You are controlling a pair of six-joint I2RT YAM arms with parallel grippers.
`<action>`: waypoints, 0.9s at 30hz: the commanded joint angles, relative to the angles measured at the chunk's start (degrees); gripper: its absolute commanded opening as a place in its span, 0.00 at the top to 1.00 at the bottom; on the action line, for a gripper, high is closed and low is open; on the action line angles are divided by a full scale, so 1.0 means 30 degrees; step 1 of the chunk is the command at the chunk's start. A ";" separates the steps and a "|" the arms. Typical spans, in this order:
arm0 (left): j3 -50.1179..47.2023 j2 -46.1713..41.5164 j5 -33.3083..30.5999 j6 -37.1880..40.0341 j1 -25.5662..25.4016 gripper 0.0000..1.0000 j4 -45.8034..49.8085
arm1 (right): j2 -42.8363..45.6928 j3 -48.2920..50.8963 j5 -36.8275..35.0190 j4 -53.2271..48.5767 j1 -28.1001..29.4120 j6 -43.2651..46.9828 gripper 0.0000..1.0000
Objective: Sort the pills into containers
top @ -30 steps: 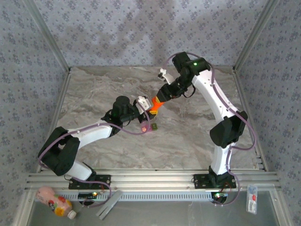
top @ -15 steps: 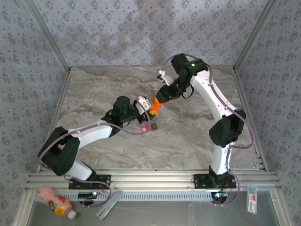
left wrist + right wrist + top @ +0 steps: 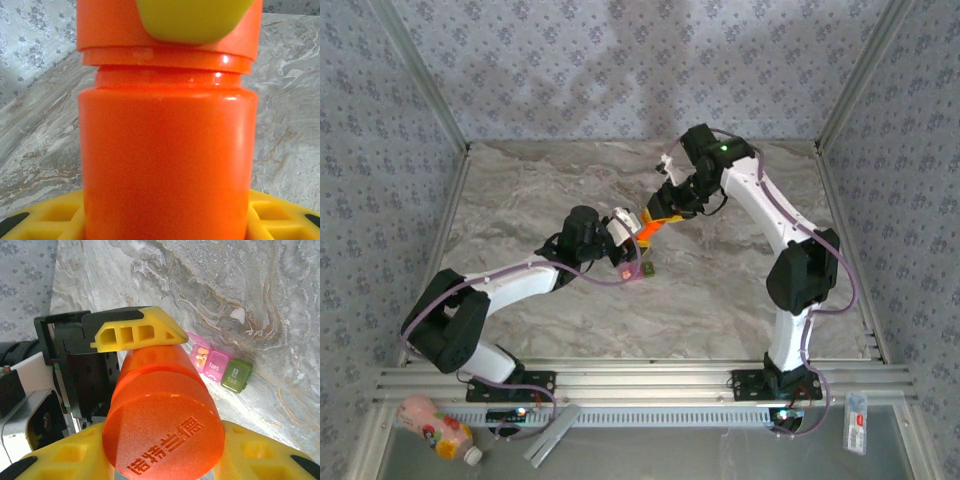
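A small orange bottle (image 3: pixel 649 226) hangs above the marble table between both arms. My left gripper (image 3: pixel 632 230) is shut on its body (image 3: pixel 167 150), and its yellow fingers (image 3: pixel 45 220) hug the base. My right gripper (image 3: pixel 666 206) is shut on the bottle's cap (image 3: pixel 162 435), which bears raised lettering, with one of the right gripper's yellow fingers (image 3: pixel 260 452) on either side of it. The containers (image 3: pixel 639 270) lie on the table just below the bottle. The pink compartment (image 3: pixel 201 354) is open with orange pills inside, and the green one (image 3: pixel 237 375) is closed.
A small white fleck (image 3: pixel 237 315) lies on the marble beyond the case. The table (image 3: pixel 520 200) has patterned walls on three sides and an aluminium rail (image 3: pixel 640 385) along the front. A pink drink bottle (image 3: pixel 438 427) and a packet (image 3: pixel 857 422) lie outside the rail.
The right arm's wrist and forearm have swung left and turned around the cap. The bottle has shifted slightly toward the left gripper. The left gripper has dipped and tilted slightly.
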State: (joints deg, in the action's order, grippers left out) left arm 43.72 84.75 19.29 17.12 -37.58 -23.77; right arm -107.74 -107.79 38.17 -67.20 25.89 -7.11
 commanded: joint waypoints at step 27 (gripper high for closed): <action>0.1134 -0.0979 0.0371 -0.0200 -0.0143 1.00 -0.3093 | 0.1571 -0.0370 0.0382 0.1102 -0.0228 -0.2434 0.31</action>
State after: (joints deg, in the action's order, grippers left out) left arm 44.21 84.03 18.83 16.91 -37.60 -29.06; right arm -105.12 -107.61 39.44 -63.57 25.30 -14.06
